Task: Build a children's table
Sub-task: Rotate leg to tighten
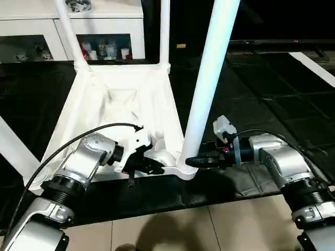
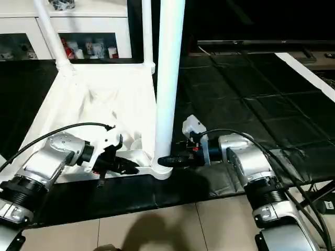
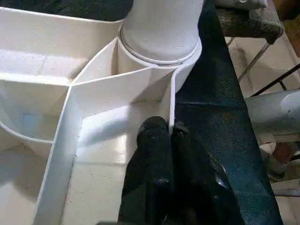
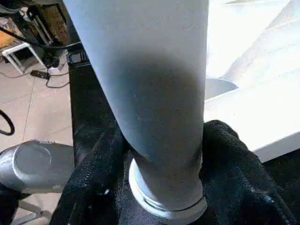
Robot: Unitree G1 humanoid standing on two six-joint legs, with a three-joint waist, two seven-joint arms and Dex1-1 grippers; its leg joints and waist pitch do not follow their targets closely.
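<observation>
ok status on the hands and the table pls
Left hand shut on tabletop rim wall. Right hand clamped round near leg just above its corner socket. Nothing in the way.

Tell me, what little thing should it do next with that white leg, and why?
Probably keep twisting or pressing the long white plastic leg deeper. The right gripper clasps its base at the round corner socket, where a seam ring shows, while the left gripper pinches the white tabletop's rim, steadying it.

We see a black mat (image 1: 272, 104) over beige floor tiles (image 1: 209, 230), with a white glass-door cabinet (image 1: 104, 26) far left.
</observation>
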